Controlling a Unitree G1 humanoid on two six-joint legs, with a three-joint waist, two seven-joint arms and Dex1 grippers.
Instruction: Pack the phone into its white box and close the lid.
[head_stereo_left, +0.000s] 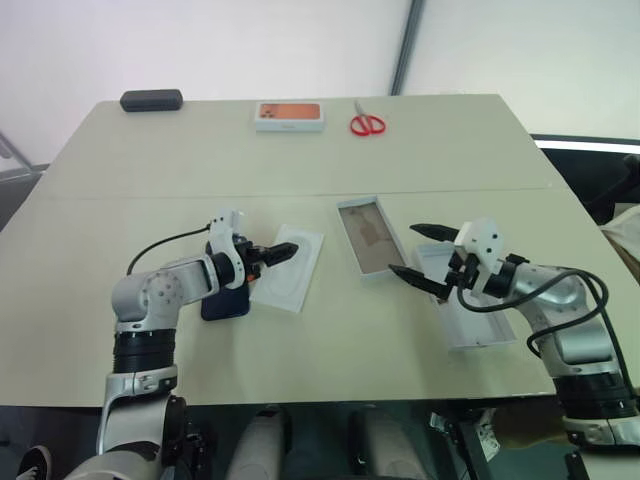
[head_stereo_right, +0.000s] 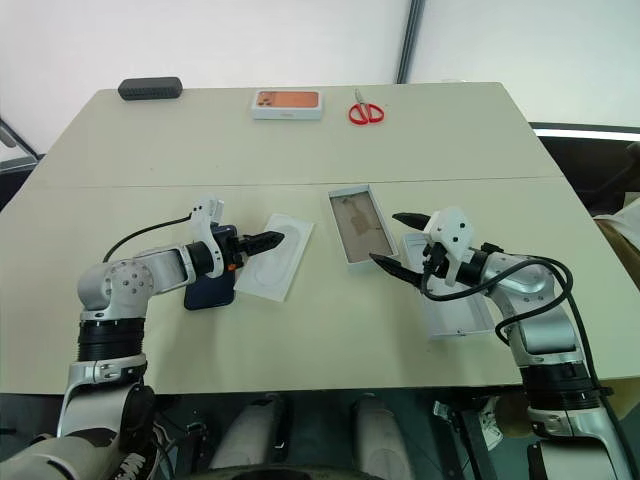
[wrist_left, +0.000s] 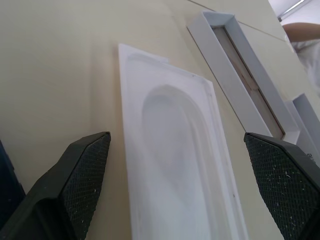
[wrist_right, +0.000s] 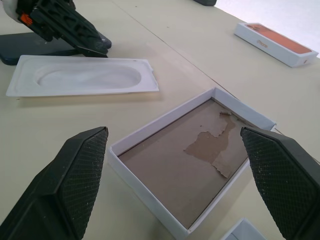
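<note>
Nearest, the right gripper (head_stereo_left: 414, 250) reaches level over the deep white cardboard lid (head_stereo_left: 470, 330), fingers spread and empty, toward the shallow white tan-lined box (head_stereo_left: 368, 236). The left gripper (head_stereo_right: 270, 240), spread empty, hovers over the thin white recessed insert (head_stereo_right: 270, 262); the dark navy glossy phone (head_stereo_right: 210, 290) lies under its wrist. No writing is legible.

**No legible writing in view**

No text, brand, number or sign can be read on anything here. The white box with an orange top (head_stereo_left: 289, 116), at the far side of the table (head_stereo_left: 150, 160), carries a printed picture of an orange phone, but no lettering on it can be made out. The white box (wrist_right: 192, 172) shows only torn brown paper inside, without print. The red scissors (head_stereo_left: 367, 122) bear no readable mark.
</note>
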